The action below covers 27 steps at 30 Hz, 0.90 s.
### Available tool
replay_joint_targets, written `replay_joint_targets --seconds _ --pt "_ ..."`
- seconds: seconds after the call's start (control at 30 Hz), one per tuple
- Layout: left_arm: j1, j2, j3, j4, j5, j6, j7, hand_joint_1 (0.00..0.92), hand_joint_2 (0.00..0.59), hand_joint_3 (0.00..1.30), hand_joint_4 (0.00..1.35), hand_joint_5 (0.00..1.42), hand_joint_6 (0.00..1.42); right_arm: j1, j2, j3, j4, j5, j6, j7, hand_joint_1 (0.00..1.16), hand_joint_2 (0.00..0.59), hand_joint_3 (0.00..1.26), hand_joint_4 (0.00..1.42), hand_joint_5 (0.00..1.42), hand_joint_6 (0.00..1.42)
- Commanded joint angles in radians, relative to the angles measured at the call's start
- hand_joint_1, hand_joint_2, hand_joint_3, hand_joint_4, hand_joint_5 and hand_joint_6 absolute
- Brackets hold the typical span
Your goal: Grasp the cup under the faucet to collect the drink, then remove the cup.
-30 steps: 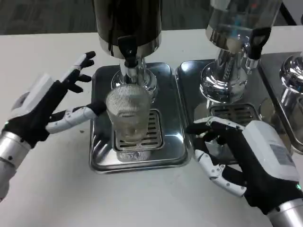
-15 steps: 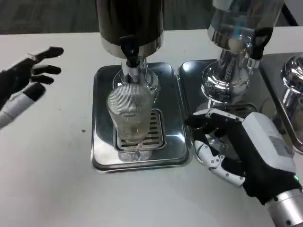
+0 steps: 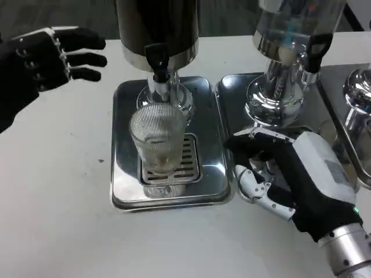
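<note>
White surface [image 3: 58, 220] carries a steel tray [image 3: 124, 185], and on its grate the ribbed cup [image 3: 157, 142] stands upright just below the faucet [image 3: 157, 65] of a dark dispenser [image 3: 156, 26]. Neither hand touches the cup. Left hand [image 3: 43, 58] hovers high at the far left, well apart from the cup, fingers [image 3: 87, 43] spread and holding nothing. Right hand [image 3: 290, 179] lies over the edge of the neighbouring tray [image 3: 232, 110], fingers loosely curved toward the cup and grasping nothing.

By my reading the left hand has already let go of the cup and drawn away; whether any drink sits in the cup is too unclear to say. Next, the left hand must go to the dispenser's faucet, above the cup. Open room lies on the cup's left and front; on the right the tray rims meet, and a second dispenser [image 3: 284, 69] stands near, so that approach is tighter. Overhead, the faucet blocks any straight lift.
</note>
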State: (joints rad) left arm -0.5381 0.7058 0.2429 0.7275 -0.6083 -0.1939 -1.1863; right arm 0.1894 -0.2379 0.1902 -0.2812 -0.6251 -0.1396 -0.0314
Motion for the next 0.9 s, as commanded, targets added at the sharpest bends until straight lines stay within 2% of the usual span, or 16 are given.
replay_joint_targets --seconds 0.03,0.17,0.37,0.63,0.9 --pt "-0.084 0.022 0.035 0.051 0.0 0.106 -0.075 0.0 0.035 0.32 0.2 0.25 0.28 -0.011 0.011 0.013 0.018 0.007 -0.016 -0.024 0.43 0.475 0.49 0.47 0.47 0.49" --pt "-0.161 0.018 0.039 0.095 0.007 0.2 -0.128 0.0 0.032 0.27 0.17 0.22 0.26 -0.013 0.017 0.019 0.031 0.005 -0.017 -0.04 0.43 0.479 0.49 0.47 0.47 0.49" --pt "-0.242 -0.003 0.029 0.167 0.05 0.242 -0.166 0.0 0.028 0.27 0.16 0.22 0.25 -0.01 0.031 0.026 0.045 -0.001 -0.019 -0.062 0.42 0.484 0.49 0.49 0.49 0.49" --pt "-0.333 -0.053 0.014 0.254 0.114 0.227 -0.168 0.0 0.032 0.26 0.16 0.22 0.25 0.001 0.046 0.035 0.051 -0.006 -0.012 -0.09 0.42 0.48 0.49 0.49 0.49 0.49" --pt "-0.371 -0.137 0.026 0.285 0.148 0.198 -0.121 0.0 0.035 0.26 0.15 0.2 0.23 0.013 0.058 0.04 0.048 -0.013 -0.005 -0.109 0.42 0.484 0.5 0.49 0.49 0.47"
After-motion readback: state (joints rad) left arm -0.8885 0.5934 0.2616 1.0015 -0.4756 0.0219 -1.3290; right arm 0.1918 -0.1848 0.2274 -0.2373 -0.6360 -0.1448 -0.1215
